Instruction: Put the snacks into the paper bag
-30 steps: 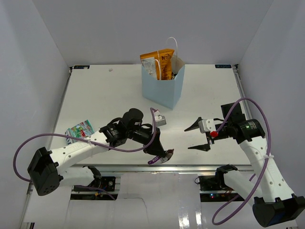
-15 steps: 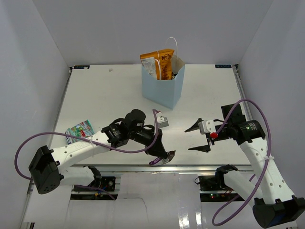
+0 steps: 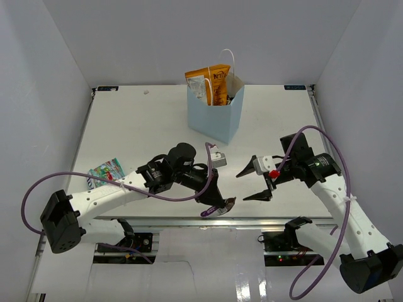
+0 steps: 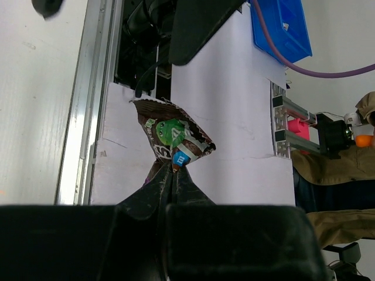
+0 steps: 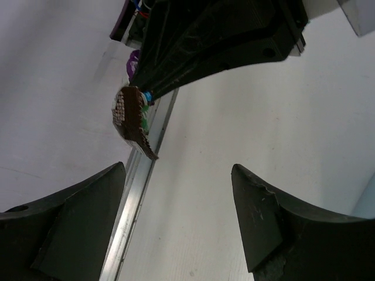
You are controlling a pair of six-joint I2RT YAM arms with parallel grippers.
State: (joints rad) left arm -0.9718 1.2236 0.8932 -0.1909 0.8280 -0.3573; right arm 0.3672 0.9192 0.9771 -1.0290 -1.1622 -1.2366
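Note:
The light blue paper bag [image 3: 216,119] stands upright at the back middle, with an orange chip bag [image 3: 216,83] and a pale packet sticking out of its top. A dark brown candy packet [image 4: 173,137] hangs just past the table's front edge, my left gripper [image 4: 173,173] shut on its lower corner. The same candy packet [image 5: 132,118] shows in the right wrist view, up and to the left of my open right gripper [image 5: 177,168], which is a short way off and holds nothing. A green packet [image 3: 106,170] lies flat at the left.
The table's metal front rail [image 5: 136,193] runs just below the held packet. The left arm's purple cable [image 3: 94,179] loops over the table beside the green packet. White walls close in the table on three sides.
My left gripper has carried the candy packet a little to the right along the front edge. The right gripper has swung left towards it, still open.

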